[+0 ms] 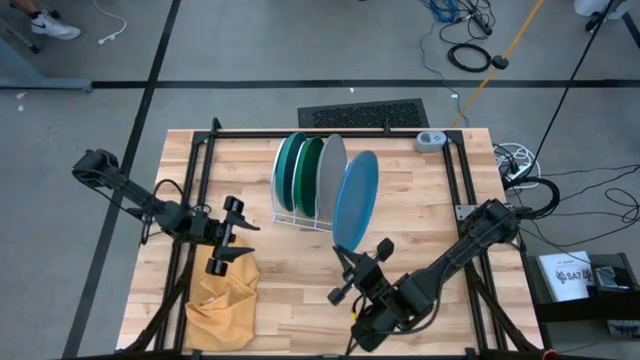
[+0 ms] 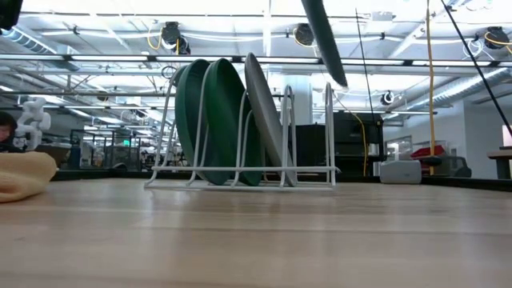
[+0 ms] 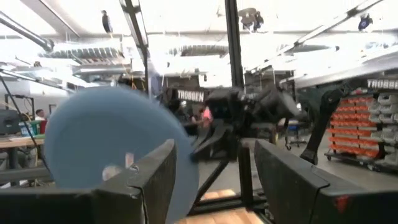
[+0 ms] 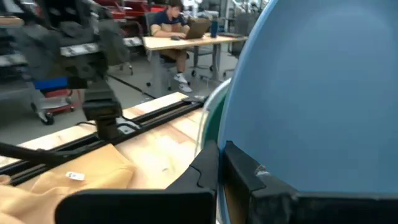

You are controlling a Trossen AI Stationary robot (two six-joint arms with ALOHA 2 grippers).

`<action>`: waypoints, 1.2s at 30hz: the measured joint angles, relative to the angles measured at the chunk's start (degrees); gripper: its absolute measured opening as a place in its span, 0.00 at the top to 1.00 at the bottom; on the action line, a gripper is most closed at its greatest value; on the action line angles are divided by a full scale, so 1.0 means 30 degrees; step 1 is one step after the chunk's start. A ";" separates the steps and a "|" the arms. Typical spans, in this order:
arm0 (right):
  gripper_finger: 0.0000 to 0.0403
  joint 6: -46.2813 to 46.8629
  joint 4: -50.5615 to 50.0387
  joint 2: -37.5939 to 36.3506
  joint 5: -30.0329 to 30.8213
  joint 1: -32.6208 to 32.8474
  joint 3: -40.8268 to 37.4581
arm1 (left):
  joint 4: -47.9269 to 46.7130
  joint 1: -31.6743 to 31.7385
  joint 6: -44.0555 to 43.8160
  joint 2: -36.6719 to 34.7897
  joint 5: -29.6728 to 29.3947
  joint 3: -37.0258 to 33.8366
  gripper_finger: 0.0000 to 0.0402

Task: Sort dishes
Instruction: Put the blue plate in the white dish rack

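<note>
A white wire rack (image 1: 296, 217) stands mid-table and holds a dark green plate (image 1: 291, 170), a teal plate (image 1: 311, 172) and a grey plate (image 1: 331, 170) on edge in its slots. In the low view, the rack (image 2: 308, 170) shows the green plates (image 2: 210, 120) and the grey plate (image 2: 264, 112). My right gripper (image 1: 350, 258) is shut on the light blue plate (image 1: 356, 198), just right of the rack. My left gripper (image 1: 242, 228) is open and empty, left of the rack, above the mustard-yellow cloth (image 1: 224, 296). My right gripper pinches the light blue plate's near rim (image 4: 244, 163) between its two fingers, one finger on each face. The fingers come from the table's near side, nearly level. The plate stands on edge, tilted, lifted clear above the rack's height, as its edge in the low view (image 2: 324, 40) shows.
The cloth lies crumpled at the table's near left (image 2: 24, 176). A black frame (image 1: 200, 150) runs around the table's edges. A small grey device (image 1: 431, 140) sits at the far right. Bare wood lies between the rack and the near edge.
</note>
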 joint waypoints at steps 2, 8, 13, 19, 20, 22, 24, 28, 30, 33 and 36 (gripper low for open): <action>1.00 0.0656 0.0055 -0.0067 -0.0268 -0.0214 -0.0316 | 0.0300 0.0000 0.0012 -0.0002 0.0007 0.0000 0.46; 1.00 -0.2946 0.3429 -0.0249 -0.0414 -0.0158 -0.0391 | 0.0535 0.0000 0.0100 0.0001 0.0039 0.0000 0.46; 1.00 -0.8244 0.7072 -0.0696 -0.1319 -0.0207 -0.0376 | 0.0531 0.0000 0.0335 0.0004 0.0042 0.0000 0.46; 1.00 -0.9246 0.6821 -0.0683 -0.3541 -0.0962 -0.0376 | 0.0523 0.0000 0.0342 0.0002 0.0040 0.0000 0.46; 1.00 -0.9288 0.6683 -0.0683 -0.4036 -0.1176 -0.0376 | 0.0523 0.0000 0.0342 0.0000 0.0036 0.0000 0.46; 1.00 -0.9376 0.6064 -0.0678 -0.4635 -0.1574 -0.0376 | 0.0523 0.0000 0.0342 -0.0001 0.0044 0.0000 0.46; 1.00 -0.9383 0.5370 -0.0676 -0.4582 -0.1863 -0.0376 | 0.0523 -0.0003 0.0342 0.0002 0.0058 0.0000 0.46; 1.00 -0.8730 0.4162 -0.0676 -0.4549 -0.2115 -0.0376 | 0.0531 0.0000 0.0342 0.0006 0.0066 0.0000 0.46; 1.00 -0.8056 0.3593 -0.0676 -0.4539 -0.2148 -0.0376 | 0.0531 0.0000 0.0342 0.0004 0.0066 0.0000 0.46; 1.00 -0.7705 0.3218 -0.0676 -0.4242 -0.2186 -0.0376 | 0.0538 0.0000 0.0342 0.0003 0.0070 0.0000 0.46; 1.00 -0.7664 0.2973 -0.0676 -0.3976 -0.2198 -0.0376 | 0.0538 -0.0003 0.0342 0.0005 0.0073 0.0000 0.46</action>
